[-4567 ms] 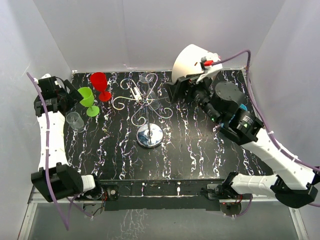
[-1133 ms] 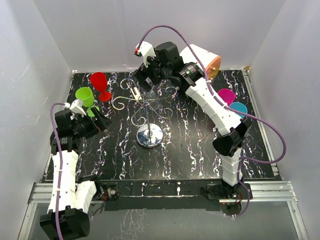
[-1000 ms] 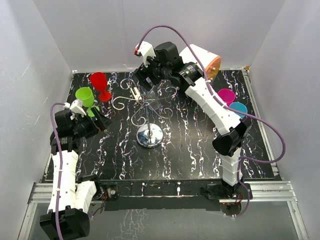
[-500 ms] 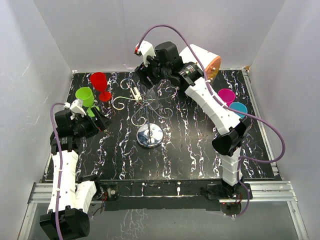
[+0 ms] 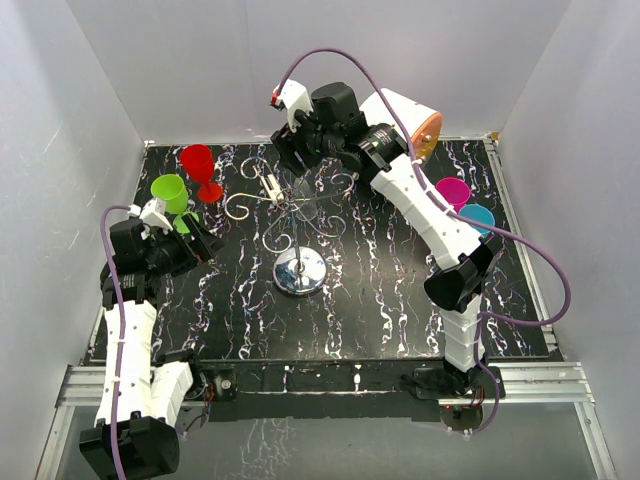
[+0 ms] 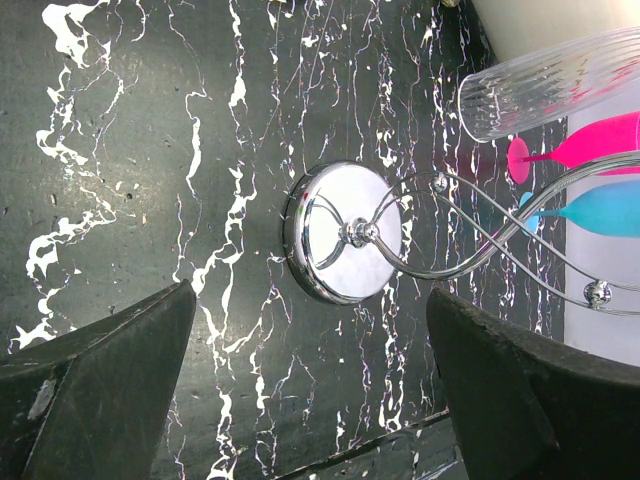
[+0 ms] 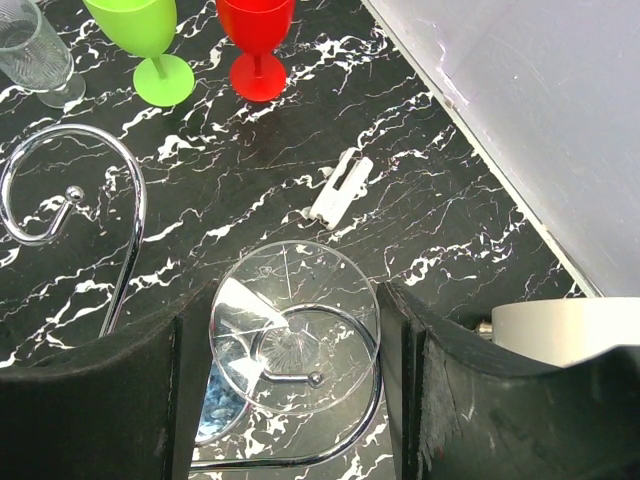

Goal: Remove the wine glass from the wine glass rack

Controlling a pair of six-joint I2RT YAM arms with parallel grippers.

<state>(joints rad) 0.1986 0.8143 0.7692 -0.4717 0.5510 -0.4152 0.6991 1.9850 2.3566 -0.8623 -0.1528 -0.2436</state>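
The black, white-veined table (image 5: pixel 400 300) fills the floor of the booth. The right arm (image 5: pixel 430 215) stretches across it to the far side, while the left arm (image 5: pixel 125 330) is folded up near the left edge.

The wine glass rack (image 5: pixel 299 272) stands mid-table on its mirror base, its scroll arms fanning out towards the back. The wine glass (image 7: pixel 300 290) hangs upside down in one of the far curls, with its clear foot uppermost and the wire loop showing through it.

The right hand (image 7: pixel 288 340) is closed on that foot, with one finger on each side. The left hand (image 6: pixel 312 330) is spread wide and holds nothing. It hangs off to the left, apart from the rack, looking towards the base.

The main worry from here is the rack. Nothing braces it, so if the glass is pulled straight up instead of being slid out through the mouth of the curl, the foot could catch the wire and tip the whole stand. That might take the glass down with it. The glass is clear and smooth, so an off-centre pinch could let it twist or slip. The small white clip (image 7: pixel 340 188) lies just beyond, where a dropped glass would land.
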